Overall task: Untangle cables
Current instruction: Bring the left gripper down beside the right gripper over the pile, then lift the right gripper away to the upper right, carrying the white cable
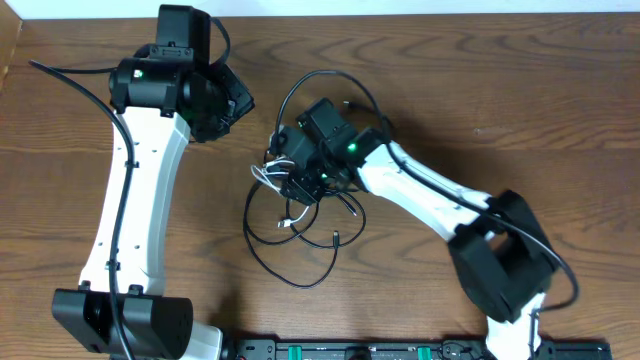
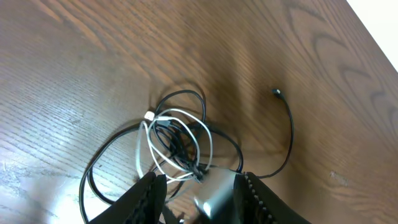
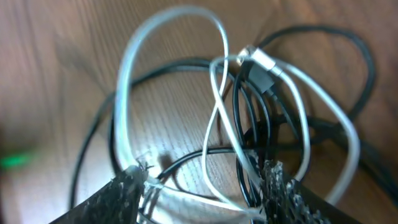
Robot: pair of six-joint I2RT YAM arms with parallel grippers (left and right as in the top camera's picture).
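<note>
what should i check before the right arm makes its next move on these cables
1. right fingers open: ok, standing apart
2. something between them to grip: ok, white cable and black cables both pass through
3. only one strand between them: not ok
4. left fingers away from the knot: ok, open, well back
5. black plug end free: ok, lies apart from the knot

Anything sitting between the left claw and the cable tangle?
Nothing. The overhead view shows only bare table wood between the left claw and the cables, which it does not touch.
</note>
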